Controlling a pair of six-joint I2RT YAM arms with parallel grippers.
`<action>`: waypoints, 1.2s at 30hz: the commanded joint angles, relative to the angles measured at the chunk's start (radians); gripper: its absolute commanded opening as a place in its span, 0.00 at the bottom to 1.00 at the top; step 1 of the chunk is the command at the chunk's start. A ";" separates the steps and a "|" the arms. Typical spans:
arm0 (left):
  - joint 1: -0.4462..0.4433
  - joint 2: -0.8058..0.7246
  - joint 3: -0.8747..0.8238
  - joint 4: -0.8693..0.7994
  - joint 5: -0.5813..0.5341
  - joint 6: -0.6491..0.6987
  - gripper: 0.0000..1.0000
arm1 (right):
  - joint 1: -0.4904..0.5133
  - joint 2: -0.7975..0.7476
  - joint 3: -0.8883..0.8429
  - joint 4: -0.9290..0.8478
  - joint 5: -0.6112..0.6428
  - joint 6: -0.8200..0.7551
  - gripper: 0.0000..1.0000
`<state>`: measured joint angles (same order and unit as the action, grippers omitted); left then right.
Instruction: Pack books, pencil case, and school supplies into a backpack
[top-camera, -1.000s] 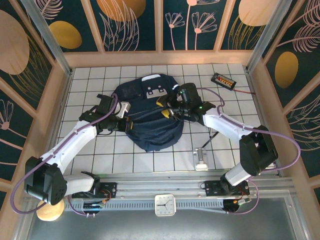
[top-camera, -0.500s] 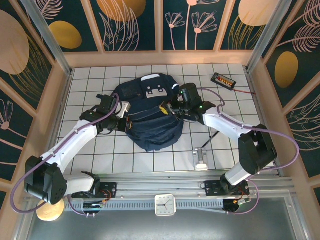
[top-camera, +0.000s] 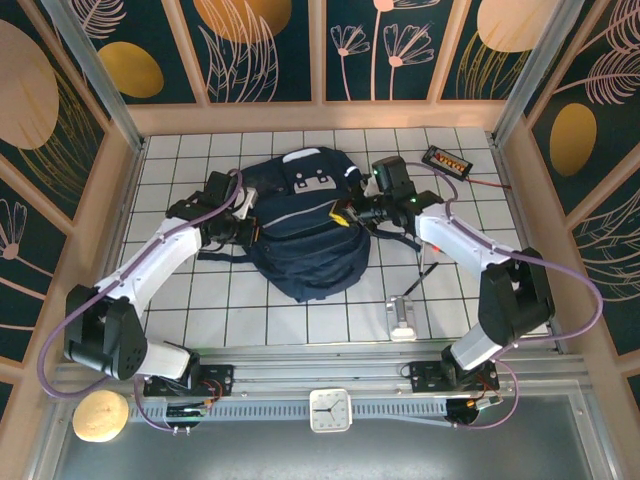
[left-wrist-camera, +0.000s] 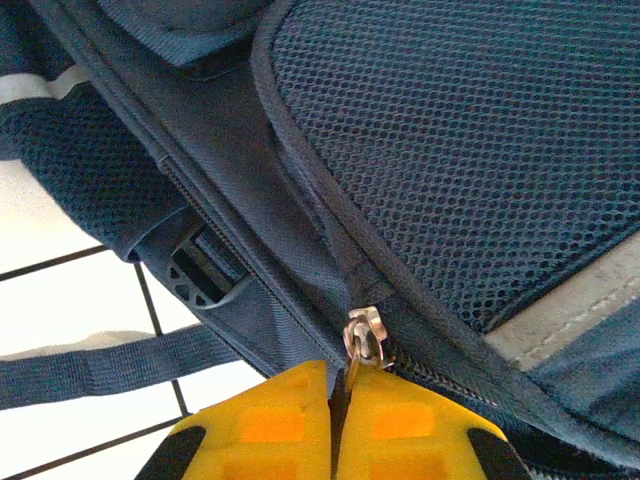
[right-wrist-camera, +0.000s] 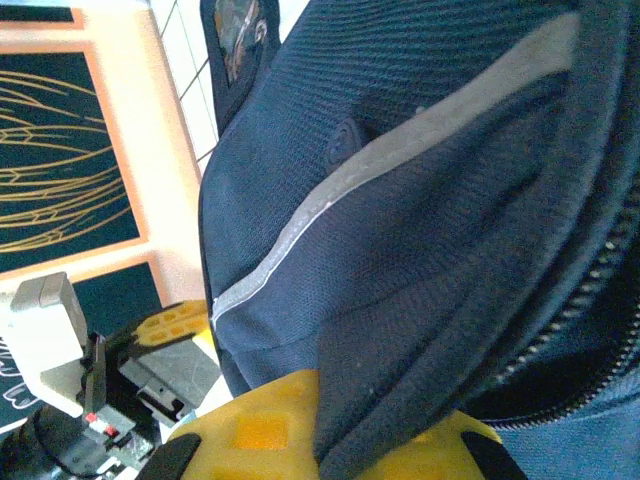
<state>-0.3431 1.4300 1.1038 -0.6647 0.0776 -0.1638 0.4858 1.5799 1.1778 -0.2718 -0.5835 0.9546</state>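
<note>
The navy-blue backpack lies in the middle of the tiled table, its pale stripe facing up. My left gripper is at its left side, its yellow fingers shut on the metal zipper pull. My right gripper is at the backpack's upper right, shut on a fold of its blue fabric. A slim black pen lies on the tiles to the right of the backpack. The books and the pencil case are out of view.
A black gadget with a red wire lies at the back right. A small silver metal piece sits near the front edge. Wooden walls close in the table on three sides. The backpack's dark straps trail over the tiles at its left.
My right gripper has shut on the backpack's fabric and drawn back to the right. My left gripper moved farther back along the left side, still shut. The backpack's top now looks pulled taut.
</note>
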 joint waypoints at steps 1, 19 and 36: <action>0.134 0.078 -0.011 -0.067 -0.443 -0.003 0.00 | -0.091 0.010 0.056 -0.104 0.089 -0.089 0.00; 0.001 -0.295 -0.103 0.325 -0.108 0.139 0.99 | -0.045 0.096 0.223 0.078 -0.037 0.111 0.00; -0.237 0.079 0.123 0.441 -0.063 0.316 0.99 | -0.010 0.118 0.328 0.117 -0.108 0.167 0.00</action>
<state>-0.5678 1.4612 1.1618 -0.2546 0.0181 0.1089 0.4595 1.7054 1.4357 -0.2649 -0.6300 1.1164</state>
